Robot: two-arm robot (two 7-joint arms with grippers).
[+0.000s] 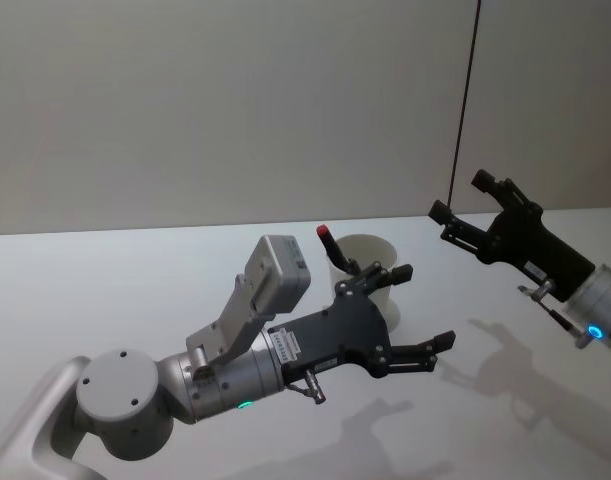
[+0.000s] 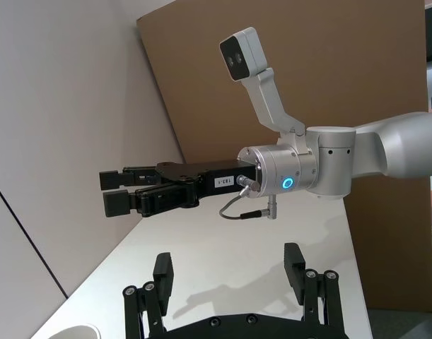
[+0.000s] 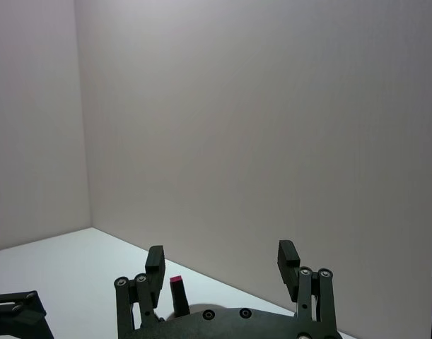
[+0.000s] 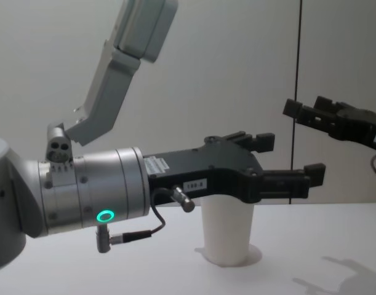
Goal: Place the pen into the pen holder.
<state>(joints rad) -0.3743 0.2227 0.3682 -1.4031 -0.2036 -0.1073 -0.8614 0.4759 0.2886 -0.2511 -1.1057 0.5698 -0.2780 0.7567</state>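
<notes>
1. On the left, the left gripper point(image 1: 417, 312) is raised above the white table point(image 1: 105, 290), just in front of and partly over the pen holder point(image 4: 228, 233). Its fingers are spread wide and hold nothing.

2. In the middle, the pen holder, a white paper cup, stands upright on the table. The pen point(image 1: 330, 245) already sits inside it, leaning, with its red top poking above the rim at the cup's far left side. By this look the task seems done.

3. On the right, the right gripper point(image 1: 463, 210) is raised high, well apart from the cup. Its fingers are also spread and empty.

4. Risk one: the left gripper's lower finger sits close to the cup in the chest view. If the arm pulls back low or sweeps sideways, it could clip the light paper cup and tip it, spilling the pen.

5. Risk two: the pen's exposed top is near the left gripper's upper finger. A careless lift could catch it and drag the pen out.

6. Risk three: the two arms face each other across the table; moving both inward at once could bring their fingers together.
</notes>
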